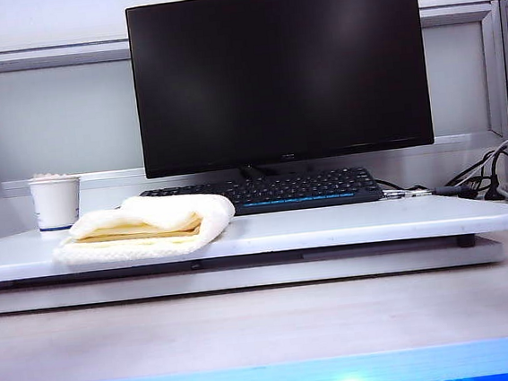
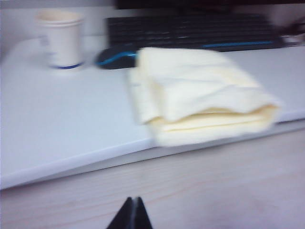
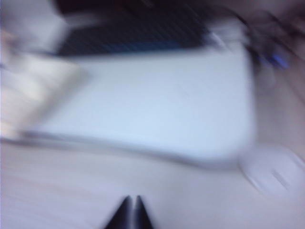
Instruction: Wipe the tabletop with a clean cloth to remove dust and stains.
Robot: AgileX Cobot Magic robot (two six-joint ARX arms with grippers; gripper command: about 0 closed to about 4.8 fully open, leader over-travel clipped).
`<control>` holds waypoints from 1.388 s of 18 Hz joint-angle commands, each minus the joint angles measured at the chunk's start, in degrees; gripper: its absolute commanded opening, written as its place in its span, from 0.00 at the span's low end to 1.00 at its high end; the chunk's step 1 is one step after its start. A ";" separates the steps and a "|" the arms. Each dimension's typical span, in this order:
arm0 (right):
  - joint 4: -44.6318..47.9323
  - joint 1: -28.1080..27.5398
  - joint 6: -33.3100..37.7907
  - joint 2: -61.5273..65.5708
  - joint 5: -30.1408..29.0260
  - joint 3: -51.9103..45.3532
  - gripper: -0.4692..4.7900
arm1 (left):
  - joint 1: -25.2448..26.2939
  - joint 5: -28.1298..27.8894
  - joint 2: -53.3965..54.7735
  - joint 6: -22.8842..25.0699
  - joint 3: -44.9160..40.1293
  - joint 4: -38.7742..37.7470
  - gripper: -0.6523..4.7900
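Observation:
The cloth, a folded cream and pale yellow towel, lies on the left part of the glossy white tabletop, its front edge reaching the board's front rim. In the left wrist view the cloth rests on the tabletop, and my left gripper hovers shut and empty over the beige desk in front of the board. The right wrist view is blurred; it shows the tabletop with the cloth at one side. My right gripper is also over the desk, tips nearly together and holding nothing. Neither gripper shows in the exterior view.
A paper cup stands behind the cloth at the far left. A black keyboard and a monitor sit at the back, with a dark mouse by the keyboard. Cables and a white round object lie at the right.

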 commanded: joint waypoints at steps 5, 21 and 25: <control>5.79 3.39 9.84 -0.15 -3.93 8.09 0.61 | 0.04 13.99 0.02 -0.02 0.04 -0.55 0.11; 26.23 24.37 20.48 81.94 -5.27 48.50 1.00 | 0.02 14.03 0.02 -0.44 0.04 -0.52 0.11; 25.46 24.39 22.05 92.32 -5.01 56.11 1.00 | 0.02 14.05 0.02 -0.44 0.04 -0.52 0.11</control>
